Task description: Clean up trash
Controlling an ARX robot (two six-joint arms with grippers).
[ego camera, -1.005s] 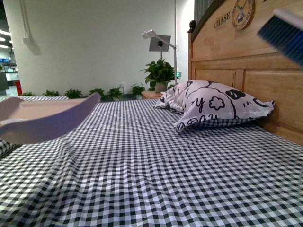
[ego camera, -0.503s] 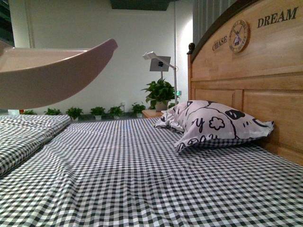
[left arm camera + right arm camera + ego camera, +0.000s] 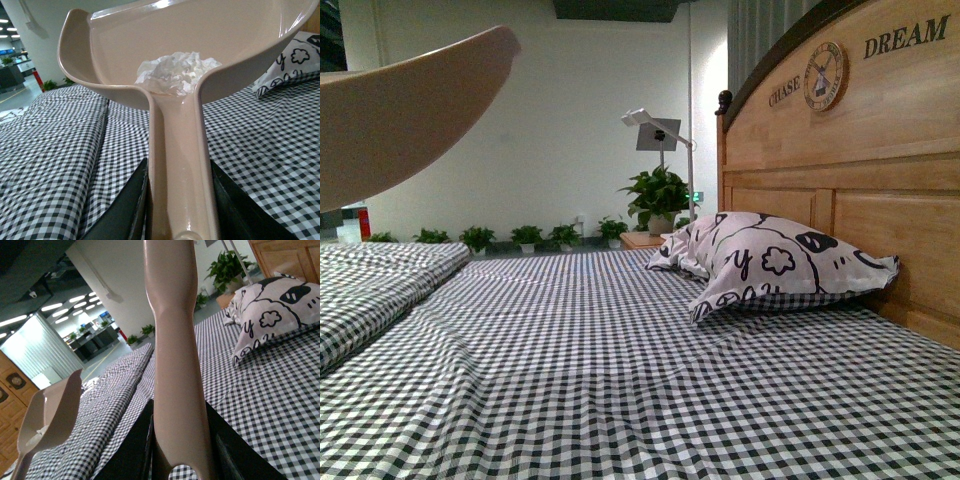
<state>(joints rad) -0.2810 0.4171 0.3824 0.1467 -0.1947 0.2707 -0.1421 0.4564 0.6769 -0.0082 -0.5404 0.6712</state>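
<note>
A bed with a black-and-white checked cloth point(image 3: 650, 370) fills the room. The crumpled white paper wad point(image 3: 175, 72) is light, soft and loose, better carried than pinched. It lies in the beige plastic dustpan point(image 3: 125, 45), just beyond the left gripper point(image 3: 177, 200), closed on the dustpan handle. The right gripper point(image 3: 180, 440) clamps a pinkish handle point(image 3: 175, 340).

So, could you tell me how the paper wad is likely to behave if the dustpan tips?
The paper wad looks crumpled and light, so it would probably slide or tumble. It lies loose at the dustpan's smooth back wall, probably safest tilted handle-down.
</note>
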